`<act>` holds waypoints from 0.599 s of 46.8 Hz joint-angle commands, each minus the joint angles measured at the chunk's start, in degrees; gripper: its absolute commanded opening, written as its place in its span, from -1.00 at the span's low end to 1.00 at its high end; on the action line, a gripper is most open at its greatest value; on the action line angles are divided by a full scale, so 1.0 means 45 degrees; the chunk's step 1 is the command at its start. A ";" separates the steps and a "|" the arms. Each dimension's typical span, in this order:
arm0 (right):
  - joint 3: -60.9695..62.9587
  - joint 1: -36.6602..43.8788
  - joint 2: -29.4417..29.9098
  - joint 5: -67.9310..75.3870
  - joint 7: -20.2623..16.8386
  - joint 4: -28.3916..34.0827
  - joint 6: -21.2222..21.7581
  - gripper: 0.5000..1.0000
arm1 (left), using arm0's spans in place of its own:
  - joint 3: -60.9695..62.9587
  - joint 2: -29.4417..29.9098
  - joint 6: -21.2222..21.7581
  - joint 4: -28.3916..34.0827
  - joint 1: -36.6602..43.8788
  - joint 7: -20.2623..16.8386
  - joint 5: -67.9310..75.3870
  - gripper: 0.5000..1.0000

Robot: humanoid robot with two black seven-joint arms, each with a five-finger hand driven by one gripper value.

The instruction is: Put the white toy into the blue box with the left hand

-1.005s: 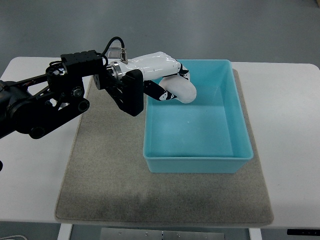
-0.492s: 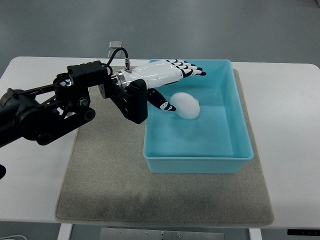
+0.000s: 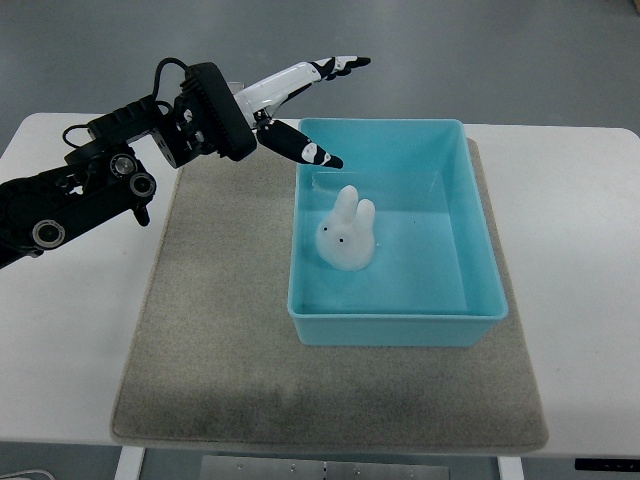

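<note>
Nearest the robot's side lies the flat grey felt mat point(image 3: 210, 360), spread over the white bench point(image 3: 590, 300). On the mat, below and to the right of the robot hand, stands the open rectangular blue plastic box point(image 3: 480, 300), its long axis running away from the robot. The small white rabbit-shaped toy point(image 3: 346, 236) sits inside the box, on the floor of its left half near the left wall, ears pointing toward the far wall, face toward the camera. It touches nothing but the box.

Farther off, the left robot hand point(image 3: 305, 105) hangs above the box's far left corner, up and to the left of the toy and clearly apart from it. Its white-and-black fingers point(image 3: 335, 66) are spread and straight, the thumb angled down over the box's rim, and they hold nothing. Its black arm enters from the left edge.

By my judgement the placing is done; what is left is to draw the left robot hand clear toward the left without catching the rim. No right hand shows.
</note>
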 commanded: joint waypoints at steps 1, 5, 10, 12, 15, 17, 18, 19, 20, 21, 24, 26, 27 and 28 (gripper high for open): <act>0.0000 -0.0002 0.0000 -0.0014 0.0000 -0.0002 0.0002 0.74 | 0.0003 0.0482 -0.0243 0.0204 -0.0026 -0.0002 -0.1692 0.99; 0.0000 -0.0002 0.0000 0.0006 0.0000 -0.0002 0.0002 0.74 | -0.0036 0.1087 -0.0789 0.0496 0.0052 -0.0002 -0.3060 0.99; 0.0000 -0.0002 0.0000 0.0006 0.0000 -0.0002 0.0002 0.74 | -0.0367 0.1576 -0.2272 0.1004 0.0110 0.0017 -0.4739 0.99; 0.0000 -0.0002 0.0000 -0.0013 0.0000 -0.0002 0.0002 0.74 | -0.0582 0.1810 -0.2897 0.1200 0.0130 0.0056 -0.5443 0.99; 0.0000 -0.0002 0.0000 0.0006 0.0000 -0.0002 0.0002 0.74 | -0.0816 0.2142 -0.3737 0.1434 0.0149 0.0173 -0.6400 0.99; 0.0000 -0.0002 0.0000 -0.0013 0.0000 -0.0002 0.0002 0.74 | -0.0856 0.2337 -0.4206 0.1590 0.0149 0.0407 -0.7083 0.99; 0.0000 -0.0002 0.0000 -0.0014 0.0000 -0.0002 0.0002 0.74 | -0.0856 0.2396 -0.4421 0.1669 0.0149 0.0543 -0.7454 0.99; 0.0000 -0.0002 0.0000 -0.0014 0.0000 -0.0002 0.0002 0.74 | -0.0856 0.2436 -0.4655 0.1766 0.0149 0.0699 -0.7883 0.99; 0.0000 -0.0002 0.0000 0.0006 0.0000 -0.0002 0.0002 0.74 | -0.0856 0.2475 -0.4832 0.1902 0.0149 0.0856 -0.8313 0.99; 0.0000 -0.0002 0.0000 0.0006 0.0000 -0.0002 0.0002 0.74 | -0.0856 0.2514 -0.5007 0.2039 0.0169 0.1031 -0.8742 0.99; 0.0000 -0.0002 0.0000 0.0006 0.0000 -0.0002 0.0002 0.74 | -0.0837 0.2534 -0.5476 0.2527 0.0227 0.1656 -1.0012 0.99; 0.0000 -0.0002 0.0000 0.0006 0.0000 -0.0002 0.0002 0.74 | -0.0875 0.2534 -0.5789 0.2898 0.0344 0.2066 -1.0755 0.99; 0.0000 -0.0002 0.0000 0.0006 0.0000 0.0017 0.0002 0.74 | -0.0876 0.2534 -0.5945 0.3093 0.0364 0.2242 -1.1126 0.99; 0.0000 -0.0002 0.0000 -0.0013 0.0000 -0.0002 0.0002 0.74 | -0.0895 0.2534 -0.6101 0.3250 0.0364 0.2399 -1.1458 0.99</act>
